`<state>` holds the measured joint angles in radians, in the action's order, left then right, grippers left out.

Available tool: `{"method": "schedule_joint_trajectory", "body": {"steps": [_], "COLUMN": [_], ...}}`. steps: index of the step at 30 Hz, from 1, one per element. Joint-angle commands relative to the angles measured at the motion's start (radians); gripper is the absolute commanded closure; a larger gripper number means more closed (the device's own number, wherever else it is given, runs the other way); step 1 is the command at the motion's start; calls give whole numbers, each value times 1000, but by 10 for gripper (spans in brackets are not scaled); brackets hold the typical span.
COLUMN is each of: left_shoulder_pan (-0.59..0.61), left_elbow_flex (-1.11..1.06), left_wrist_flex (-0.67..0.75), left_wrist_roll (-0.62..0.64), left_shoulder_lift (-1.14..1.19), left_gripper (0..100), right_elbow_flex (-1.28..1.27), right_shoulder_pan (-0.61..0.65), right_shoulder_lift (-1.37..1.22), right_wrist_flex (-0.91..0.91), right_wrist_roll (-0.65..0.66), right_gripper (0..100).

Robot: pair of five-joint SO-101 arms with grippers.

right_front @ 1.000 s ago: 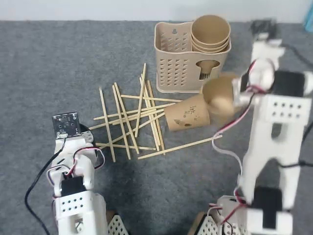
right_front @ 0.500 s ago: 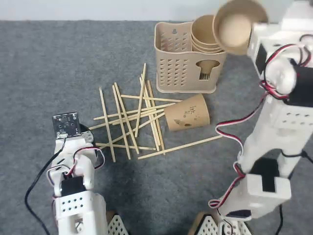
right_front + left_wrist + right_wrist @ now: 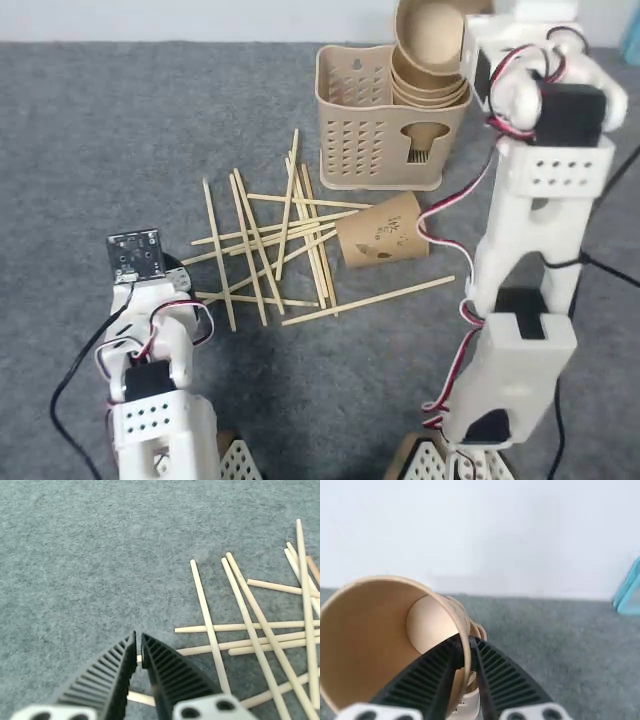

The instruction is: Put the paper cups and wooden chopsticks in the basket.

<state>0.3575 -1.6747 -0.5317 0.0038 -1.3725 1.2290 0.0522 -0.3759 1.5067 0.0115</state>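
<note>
We begin at the left gripper [image 3: 138, 642], whose fingers [image 3: 107, 672] stand narrow with only a thin slit between them. A sliver of wood shows through that slit, and we cannot tell whether it is pinched or simply lying underneath. Just ahead of these fingertips and off toward the other arm, the chopsticks [image 3: 270, 245] lie scattered and crossed over one another on the grey mat [image 3: 100, 130]. The nearest of them are close beside the fingers in the left wrist view [image 3: 250, 630].

Farther from the left fingers, a fallen cup [image 3: 385, 235] lies on its side touching the far edge of the pile, and a lone chopstick [image 3: 370, 300] lies slantwise near it. Beyond the fallen cup stands the basket [image 3: 365, 120], upright, with a stack of cups [image 3: 430, 88] nested in its right half.

The right gripper [image 3: 465, 642] has its fingers closed on the rim wall of the held cup [image 3: 370, 640], one finger inside and one outside. From these fingers the held cup [image 3: 430, 30] hangs tilted, its mouth open to us, directly above the stack of cups.
</note>
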Motion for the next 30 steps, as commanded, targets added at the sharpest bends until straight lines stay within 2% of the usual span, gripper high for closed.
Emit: {"method": "schedule_joint_trajectory", "body": {"steps": [1,8,10,15,19,22,24,26,29,30], "left_shoulder_pan": [3,2,2,2,2,2,2,2,2,2], "left_elbow_flex": [5,5,5,5,5,5,5,5,5,5], "left_wrist_flex": [28,28,28,28,28,28,28,28,28,28], "left_wrist_roll": [-14,-14,-14,-14,-14,-14,-14,-14,-14,-14], "left_shoulder_lift": [-17,-17,-17,-17,-17,-17,-17,-17,-17,-17], "left_gripper": [987,987,987,987,987,987,987,987,987,987], "right_elbow_flex": [12,3,0,3,80,158,207,245,296,310], "right_shoulder_pan": [8,12,12,5,4,5,12,15,28,30], "right_shoulder_lift": [-10,-42,-61,-73,-42,-7,10,18,12,2], "right_wrist_flex": [28,65,41,-45,-56,1,73,142,197,206], "right_wrist_roll": [-9,-5,-6,-11,-12,-12,-12,-17,-58,-64], "right_gripper": [991,983,943,738,724,724,728,779,969,998]}}
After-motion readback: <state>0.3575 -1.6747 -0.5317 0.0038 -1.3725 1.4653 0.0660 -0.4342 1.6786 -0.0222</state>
